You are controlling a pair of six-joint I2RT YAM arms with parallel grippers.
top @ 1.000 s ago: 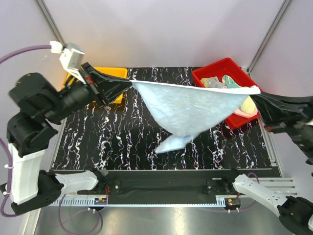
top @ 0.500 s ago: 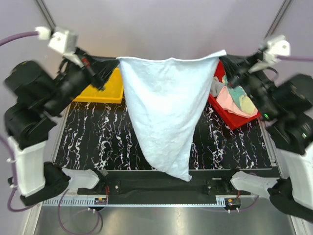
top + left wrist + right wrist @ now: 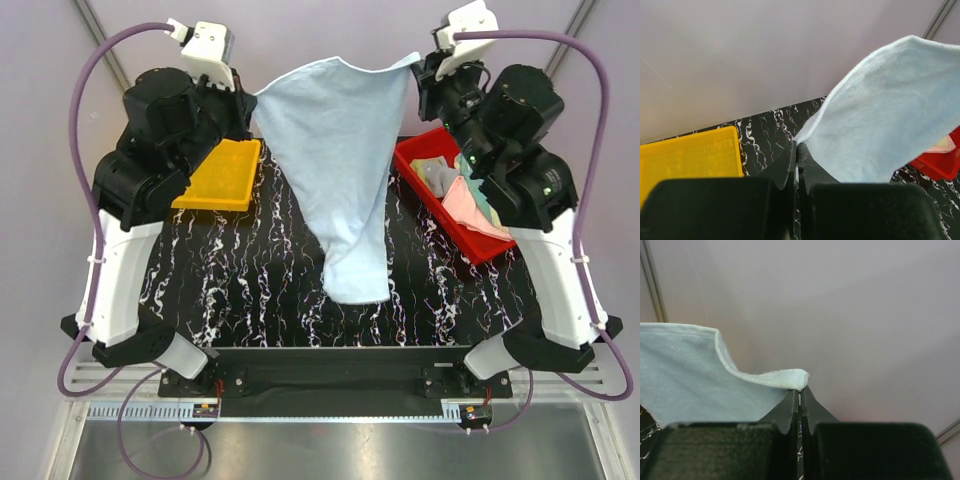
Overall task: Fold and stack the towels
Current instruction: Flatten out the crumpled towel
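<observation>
- My left tool and right tool each pinch a top corner of the light blue towel, hung upper centre.
- Nothing looks folded or stacked yet; other towels sit in red bin, right.

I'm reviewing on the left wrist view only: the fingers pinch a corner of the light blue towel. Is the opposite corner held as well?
Observer: Yes, the right fingers are shut on the light blue towel's other top corner.
Operator: Where does its low end hang?
Observer: Over the middle of the table; touching or not, I cannot tell.
Operator: What's in the red bin?
Observer: Towels, including pink, grey and teal ones, heaped loosely.
</observation>
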